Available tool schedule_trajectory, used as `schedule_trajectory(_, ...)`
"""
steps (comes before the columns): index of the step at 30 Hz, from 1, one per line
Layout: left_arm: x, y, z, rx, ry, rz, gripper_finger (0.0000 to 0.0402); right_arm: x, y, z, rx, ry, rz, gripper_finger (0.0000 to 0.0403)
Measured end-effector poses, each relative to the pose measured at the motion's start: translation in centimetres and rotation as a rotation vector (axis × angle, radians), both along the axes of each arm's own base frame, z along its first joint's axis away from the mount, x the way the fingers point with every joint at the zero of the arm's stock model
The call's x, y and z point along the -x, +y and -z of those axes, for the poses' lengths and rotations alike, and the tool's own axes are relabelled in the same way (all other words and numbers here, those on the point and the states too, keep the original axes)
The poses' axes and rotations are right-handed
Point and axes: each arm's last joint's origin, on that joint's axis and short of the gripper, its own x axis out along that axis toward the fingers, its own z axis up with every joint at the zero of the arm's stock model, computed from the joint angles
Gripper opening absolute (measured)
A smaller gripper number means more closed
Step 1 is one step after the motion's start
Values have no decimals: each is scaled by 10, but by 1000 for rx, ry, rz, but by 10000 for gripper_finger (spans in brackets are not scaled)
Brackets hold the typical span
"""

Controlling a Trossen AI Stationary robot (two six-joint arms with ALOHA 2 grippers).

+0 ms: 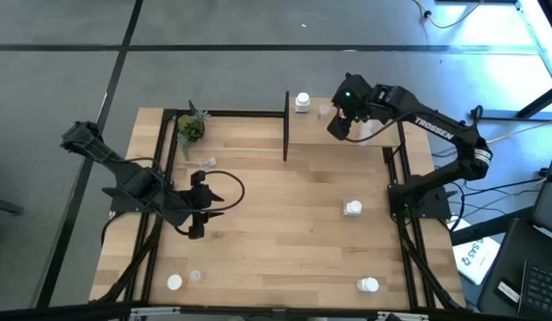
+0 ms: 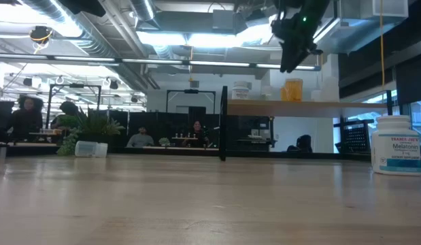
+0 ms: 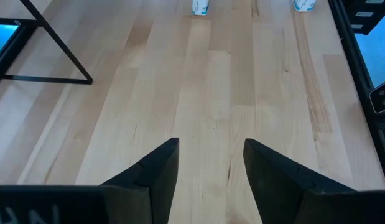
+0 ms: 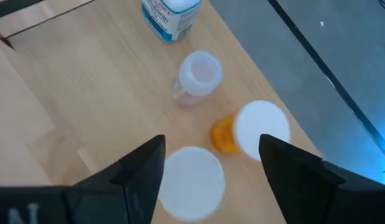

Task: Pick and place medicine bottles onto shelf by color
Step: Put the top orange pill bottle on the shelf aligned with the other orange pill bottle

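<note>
From above, the raised light-wood shelf (image 1: 342, 134) sits at the far right corner of the pale wooden worktop (image 1: 276, 223), with a white opaque bottle (image 1: 302, 102) at its far edge. The right gripper (image 1: 340, 127) hangs over the shelf. The left gripper (image 1: 197, 227) hovers over the worktop's left half, away from any bottle. More white bottles stand on the worktop: one right of centre (image 1: 353, 209), one near the front right (image 1: 368, 285), one at the front left (image 1: 174, 283). A small green potted plant (image 1: 191, 127) sits at the far left.

At table height, an orange bottle (image 2: 294, 89) stands on the shelf under the right gripper (image 2: 292, 61).

The left wrist camera shows its jaws apart and empty over bare wood.

The right wrist camera shows jaws spread wide, empty, above a white-capped bottle (image 4: 191, 183), the orange white-capped bottle (image 4: 248, 132) and a clear bottle (image 4: 198, 76).
</note>
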Motion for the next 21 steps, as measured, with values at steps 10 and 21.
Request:
schedule_trajectory(10,0,0,0,0,0,0,174,9,43,-22,-16,68,-148,181)
schedule_trajectory(21,0,0,0,-2,0,1,174,16,82,-1,-84,79,-296,48)
